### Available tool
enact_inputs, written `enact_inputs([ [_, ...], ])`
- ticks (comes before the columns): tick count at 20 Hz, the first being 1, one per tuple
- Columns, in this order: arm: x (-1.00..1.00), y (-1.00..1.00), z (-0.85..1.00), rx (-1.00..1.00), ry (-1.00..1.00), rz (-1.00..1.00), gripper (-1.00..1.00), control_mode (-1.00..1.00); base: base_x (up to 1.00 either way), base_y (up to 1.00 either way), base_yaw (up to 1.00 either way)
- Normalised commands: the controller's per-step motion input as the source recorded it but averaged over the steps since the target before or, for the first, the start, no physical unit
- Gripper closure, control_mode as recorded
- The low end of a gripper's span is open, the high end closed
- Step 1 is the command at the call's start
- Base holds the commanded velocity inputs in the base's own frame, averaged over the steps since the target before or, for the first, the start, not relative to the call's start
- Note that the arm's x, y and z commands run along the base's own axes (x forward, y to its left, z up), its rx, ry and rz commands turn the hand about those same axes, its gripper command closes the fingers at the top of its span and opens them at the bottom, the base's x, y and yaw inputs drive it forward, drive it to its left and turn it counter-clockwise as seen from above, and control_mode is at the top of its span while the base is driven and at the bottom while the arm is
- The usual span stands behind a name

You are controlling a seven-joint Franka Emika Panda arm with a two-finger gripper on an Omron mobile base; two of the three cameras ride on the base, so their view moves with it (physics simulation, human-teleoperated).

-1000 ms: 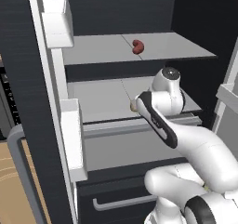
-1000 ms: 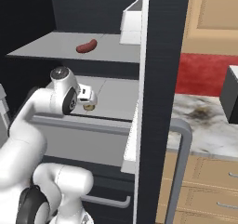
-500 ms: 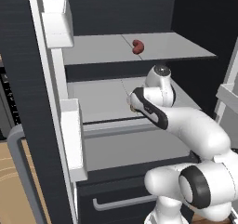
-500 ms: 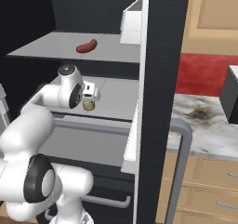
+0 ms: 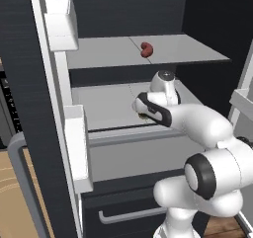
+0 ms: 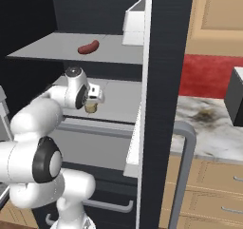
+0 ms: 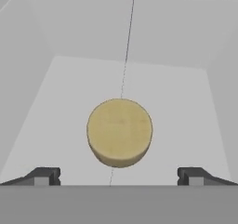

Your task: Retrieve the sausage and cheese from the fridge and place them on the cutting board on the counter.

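While the hand (image 7: 119, 176) gapes, the cheese (image 7: 119, 132) sits mid-shelf.

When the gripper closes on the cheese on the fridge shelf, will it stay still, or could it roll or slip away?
The cheese looks like a short round puck lying on its flat face, so it probably will not roll. Its curved side may slip sideways if the open gripper closes off-centre. It looks small and solid, so likely light and fairly stiff on the smooth shelf.
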Motion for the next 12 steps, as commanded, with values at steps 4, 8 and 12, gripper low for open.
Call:
enact_inputs([
  [4, 0.29, 0.00, -0.34, 0.00, 0.00, 0.00, -1.00, -1.00, 0.00, 0.00, 0.00],
  [8, 0.26, 0.00, -0.27, 0.00, 0.00, 0.00, -1.00, -1.00, 0.00, 0.00, 0.00],
  [12, 0.26, 0.00, -0.24, 0.00, 0.00, 0.00, -1.00, -1.00, 0.00, 0.00, 0.00],
])
